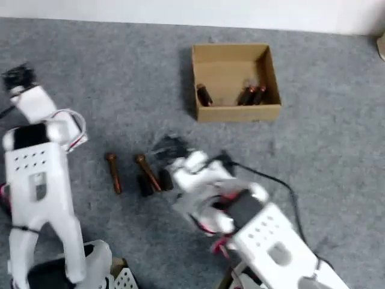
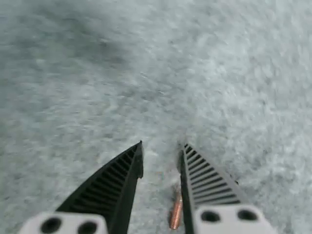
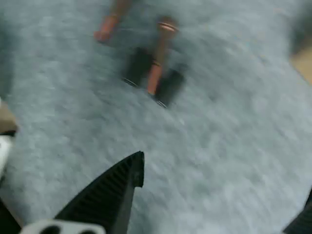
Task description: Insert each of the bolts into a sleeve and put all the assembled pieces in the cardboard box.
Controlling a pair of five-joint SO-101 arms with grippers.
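Both apart: left end effector [image 2: 161,146], right end effector [image 3: 224,178] | grey carpet [image 1: 337,168] | white strip [image 1: 180,11] beyond

Bare grey carpet [image 1: 313,156] lies open between the cardboard box [image 1: 237,113] and the loose parts. The box is open on top. Three assembled pieces [image 1: 248,95] line its near wall, and its far half is free. One bolt [image 1: 147,171] lies close between two sleeves [image 1: 145,184], leaving little room for fingers. The other bolt [image 1: 113,173] lies apart with carpet all round. The right gripper [image 1: 168,147], spread wide, hangs just beside the sleeves on the box side.
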